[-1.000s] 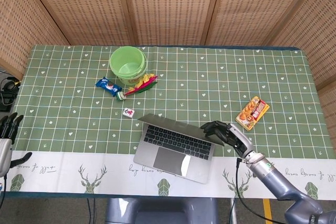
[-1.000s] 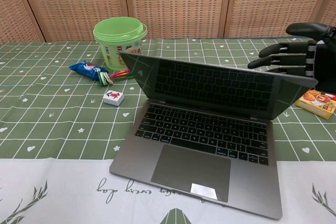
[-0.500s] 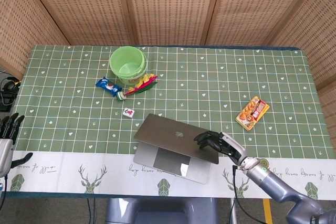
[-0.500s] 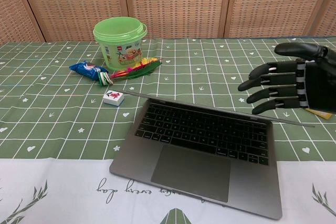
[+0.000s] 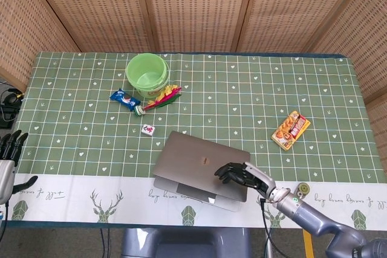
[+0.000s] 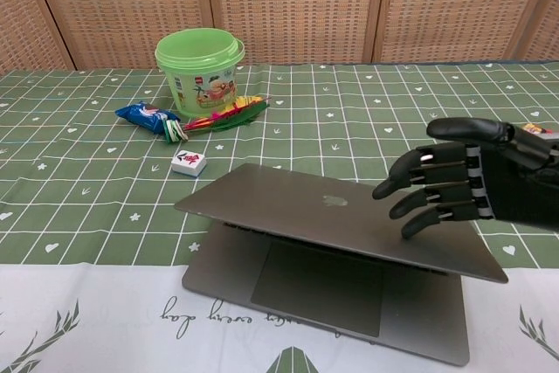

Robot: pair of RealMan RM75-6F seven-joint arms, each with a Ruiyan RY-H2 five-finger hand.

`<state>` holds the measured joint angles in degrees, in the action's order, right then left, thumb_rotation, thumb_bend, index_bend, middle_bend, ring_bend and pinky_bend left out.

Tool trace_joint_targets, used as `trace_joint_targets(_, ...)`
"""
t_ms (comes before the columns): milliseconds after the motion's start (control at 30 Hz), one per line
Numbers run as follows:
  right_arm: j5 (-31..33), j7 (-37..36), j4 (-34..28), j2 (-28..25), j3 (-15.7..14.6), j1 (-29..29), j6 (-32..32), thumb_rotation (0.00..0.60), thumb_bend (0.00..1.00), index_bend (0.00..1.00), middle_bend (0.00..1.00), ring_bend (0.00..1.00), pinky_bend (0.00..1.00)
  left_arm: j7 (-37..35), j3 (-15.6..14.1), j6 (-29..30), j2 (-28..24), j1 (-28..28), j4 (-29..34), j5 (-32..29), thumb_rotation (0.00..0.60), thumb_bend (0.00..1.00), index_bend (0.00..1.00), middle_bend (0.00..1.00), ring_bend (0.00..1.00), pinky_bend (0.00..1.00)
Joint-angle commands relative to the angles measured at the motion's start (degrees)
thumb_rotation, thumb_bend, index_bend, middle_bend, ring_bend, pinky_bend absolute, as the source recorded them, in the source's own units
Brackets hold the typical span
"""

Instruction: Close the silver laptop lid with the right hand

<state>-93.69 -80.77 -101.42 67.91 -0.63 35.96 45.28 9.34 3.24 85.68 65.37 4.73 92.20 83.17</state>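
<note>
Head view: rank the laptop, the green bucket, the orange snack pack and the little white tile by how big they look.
1. silver laptop
2. green bucket
3. orange snack pack
4. white tile
The gaps are clear, so nearness to the camera doesn't change the order.

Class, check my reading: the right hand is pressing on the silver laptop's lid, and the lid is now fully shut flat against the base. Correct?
Not quite. The right hand is on the lid, but the chest view shows a gap remaining above the base: nearly closed, not shut.
</note>
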Motion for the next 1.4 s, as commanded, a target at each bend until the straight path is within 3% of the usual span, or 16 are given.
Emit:
trace_joint_targets(33,0.1,0.2,0.0,0.4,-0.4,0.4,-0.3,0.260,0.55,0.44,0.38,0.34,0.34,0.0,0.0,0.0,0.0,0.0,0.0,0.0,0.600,0.00,0.00,0.00,0.00,0.00)
trace_joint_targets(967,4.5,5.5,4.3,9.5,-3.9,3.3,-5.0,0.260,0.54,0.43,0.37,0.34,0.32,-0.2,-0.1,0.0,-0.1,0.0,0.1,0.3,0.600,0.00,0.00,0.00,0.00,0.00)
trace_joint_targets(1400,4.7,5.6,4.6,9.9,-4.2,3.0,-3.7,0.259,0.54,0.43,0.36,0.34,0.31,-0.2,-0.1,0.0,0.0,0.0,0.1,0.3,0.600,0.00,0.00,0.00,0.00,0.00)
